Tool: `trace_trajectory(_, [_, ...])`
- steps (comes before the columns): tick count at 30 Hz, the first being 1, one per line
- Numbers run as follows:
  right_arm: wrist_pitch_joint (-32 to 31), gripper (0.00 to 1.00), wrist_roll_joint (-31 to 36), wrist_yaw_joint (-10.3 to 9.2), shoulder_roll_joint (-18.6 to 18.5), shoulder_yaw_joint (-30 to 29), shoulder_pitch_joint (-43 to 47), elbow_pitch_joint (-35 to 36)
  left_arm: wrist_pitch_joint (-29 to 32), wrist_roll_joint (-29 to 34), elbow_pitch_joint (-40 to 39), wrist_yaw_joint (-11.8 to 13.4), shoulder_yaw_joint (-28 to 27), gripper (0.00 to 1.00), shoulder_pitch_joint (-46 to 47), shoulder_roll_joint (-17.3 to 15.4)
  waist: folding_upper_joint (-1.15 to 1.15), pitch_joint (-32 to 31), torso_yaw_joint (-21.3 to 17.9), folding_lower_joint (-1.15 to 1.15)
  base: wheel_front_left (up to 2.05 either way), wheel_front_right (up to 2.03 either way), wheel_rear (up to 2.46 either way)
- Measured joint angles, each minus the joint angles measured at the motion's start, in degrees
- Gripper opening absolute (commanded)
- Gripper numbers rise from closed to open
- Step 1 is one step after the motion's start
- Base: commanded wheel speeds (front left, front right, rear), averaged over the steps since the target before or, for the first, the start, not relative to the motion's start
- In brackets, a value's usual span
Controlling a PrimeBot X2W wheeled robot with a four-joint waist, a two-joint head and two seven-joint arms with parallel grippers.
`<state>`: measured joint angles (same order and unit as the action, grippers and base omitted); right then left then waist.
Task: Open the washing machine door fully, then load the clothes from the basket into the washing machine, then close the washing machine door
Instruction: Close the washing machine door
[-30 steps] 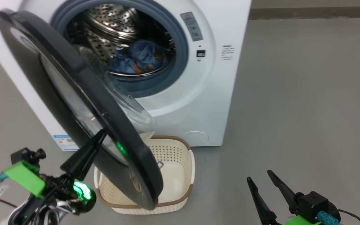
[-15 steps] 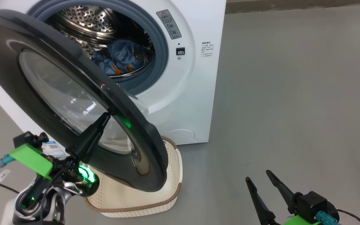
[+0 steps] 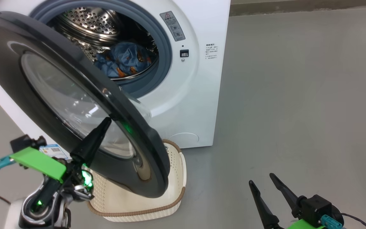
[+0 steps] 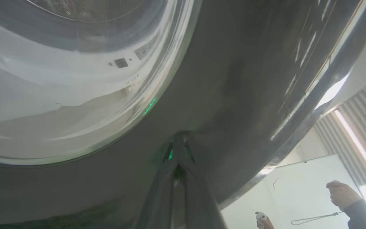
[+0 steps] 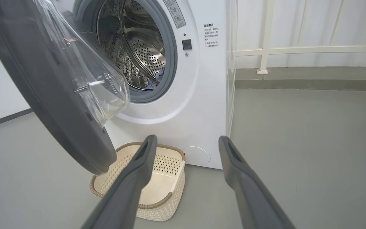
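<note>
Door [image 3: 75, 105] now sits nearer shut vs a sec ago — left gripper [image 3: 106, 121], pressed together, pushes on it — clothes [image 3: 124, 60] in drum [image 3: 100, 22], basket [image 3: 179, 159] empty, right gripper [image 3: 260, 178] spread.

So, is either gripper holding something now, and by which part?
Nothing is held. The left gripper is shut, with only its tip resting against the outer face of the washing machine door. The right gripper is open and empty.

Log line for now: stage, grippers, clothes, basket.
stage: door-close step | left gripper: shut, tips on washing machine door outer face | right gripper: open, idle | clothes: in drum | basket: visible part empty
</note>
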<state>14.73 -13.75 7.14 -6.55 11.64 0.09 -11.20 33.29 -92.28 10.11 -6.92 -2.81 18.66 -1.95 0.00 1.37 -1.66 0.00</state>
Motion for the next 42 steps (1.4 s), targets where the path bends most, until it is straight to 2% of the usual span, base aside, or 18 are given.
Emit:
trace_trajectory(3, [0.0,1.0,0.0,0.0,0.08,-0.03,-0.01,-0.04,-3.58,4.54,-1.57,-0.02,0.11,0.0,-1.37,-0.23,0.0,-0.16,0.18,0.0,0.0,0.0,0.0])
trace_trajectory(4, [0.0,1.0,0.0,0.0,0.13,-0.05,-0.01,-0.05,-5.22,6.67,-2.02,-0.16,0.37,0.14,-2.19,-0.57,0.0,-0.2,0.27,0.0,0.0,0.0,0.0])
trace_trajectory(5, [0.0,1.0,0.0,0.0,0.29,-0.09,-0.01,-0.05,-8.91,10.6,-2.7,-0.16,1.01,0.56,-3.94,-1.38,0.0,-0.3,0.47,0.0,0.0,0.0,0.0])
trace_trajectory(6, [0.0,1.0,0.0,0.0,0.38,-0.1,-0.01,-0.05,-10.83,12.23,-2.99,-0.16,1.45,0.56,-4.87,-1.85,0.0,-0.37,0.55,0.0,0.0,0.0,0.0])
trace_trajectory(7, [0.0,1.0,0.0,0.0,0.45,-0.1,-0.01,-0.05,-13.03,14.11,-3.22,-0.16,2.08,0.86,-5.79,-2.4,0.0,-0.43,0.62,0.0,0.0,0.0,0.0])
trace_trajectory(8, [0.0,1.0,0.0,0.0,0.47,-0.09,-0.01,-0.05,-15.63,16.36,-3.39,-0.16,2.67,1.0,-6.69,-2.99,0.0,-0.49,0.7,0.0,0.0,0.0,0.0])
trace_trajectory(14, [0.0,1.0,0.0,0.0,0.46,-0.31,0.0,-0.01,-32.27,30.32,-2.9,-0.16,8.72,1.0,-11.26,-7.7,0.0,-0.66,0.93,0.0,0.0,0.0,0.0])
trace_trajectory(18, [0.0,1.0,0.0,0.0,0.46,-0.94,0.0,0.12,-42.79,39.75,2.14,-0.18,11.36,1.0,-13.48,-9.57,0.0,-0.74,0.92,0.0,0.0,0.0,0.0])
trace_trajectory(20, [-0.01,1.0,0.0,0.0,0.49,-1.03,0.01,0.22,-45.93,44.82,5.0,0.36,11.76,1.0,-14.19,-9.75,0.0,-0.85,0.93,0.0,0.0,0.0,0.0])
trace_trajectory(24, [0.0,1.0,0.0,0.0,0.65,-1.29,0.02,0.46,-47.52,52.57,7.14,2.23,10.74,1.0,-15.47,-8.82,0.0,-0.98,0.69,0.0,0.0,0.0,0.0])
trace_trajectory(25, [0.0,1.0,0.0,0.0,0.65,-1.29,0.02,0.46,-47.52,52.57,7.14,2.23,10.74,1.0,-15.47,-8.82,0.0,-0.98,0.69,0.0,0.0,0.0,0.0])
trace_trajectory(28, [-0.01,1.0,0.0,0.0,0.66,-1.76,0.03,0.64,-47.62,59.6,6.48,3.39,7.21,1.0,-17.08,-7.43,0.0,-1.07,0.76,0.0,0.0,0.0,0.0])
trace_trajectory(34, [0.0,1.0,0.04,0.0,0.79,-2.76,0.1,0.75,-47.68,68.64,5.58,2.98,1.43,1.0,-20.58,-3.88,0.0,-1.66,0.82,0.0,0.0,0.0,0.0])
trace_trajectory(42, [0.0,1.0,0.05,0.0,0.81,-3.14,0.21,0.93,-47.68,72.66,5.44,1.01,-3.14,1.0,-21.19,-1.07,0.0,-2.2,1.47,0.0,0.0,0.0,0.0])
